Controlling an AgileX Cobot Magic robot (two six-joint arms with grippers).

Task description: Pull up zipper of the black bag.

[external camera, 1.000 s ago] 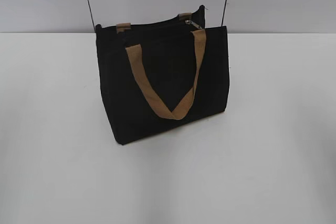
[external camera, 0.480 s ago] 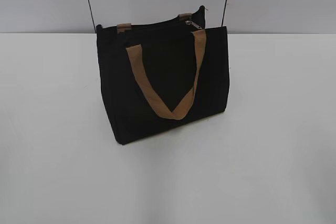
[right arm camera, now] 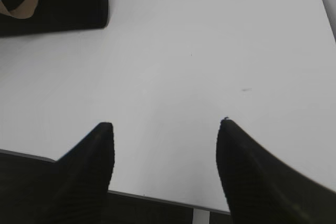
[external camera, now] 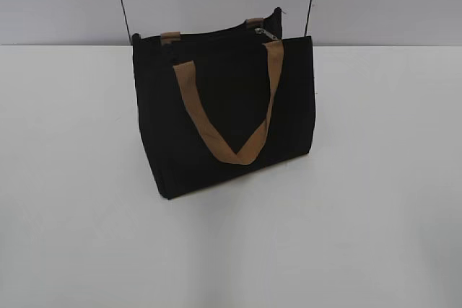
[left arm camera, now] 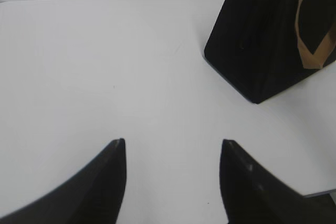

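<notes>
The black bag [external camera: 224,113] stands upright on the white table [external camera: 375,178], with a tan strap handle [external camera: 231,117] hanging down its front. The zipper runs along the top edge, and its small silver pull tab [external camera: 264,33] sits near the right end. The bag's corner also shows in the left wrist view [left arm camera: 262,40] and in the right wrist view [right arm camera: 58,1]. My left gripper [left arm camera: 172,142] is open and empty over bare table, well short of the bag. My right gripper [right arm camera: 165,124] is open and empty near the table's front edge. Neither gripper shows in the exterior view.
Two thin dark seams run down the grey wall behind the bag. The table's front edge [right arm camera: 157,198] runs just under my right gripper. A second tan handle's ends [external camera: 170,36] show at the bag's back edge.
</notes>
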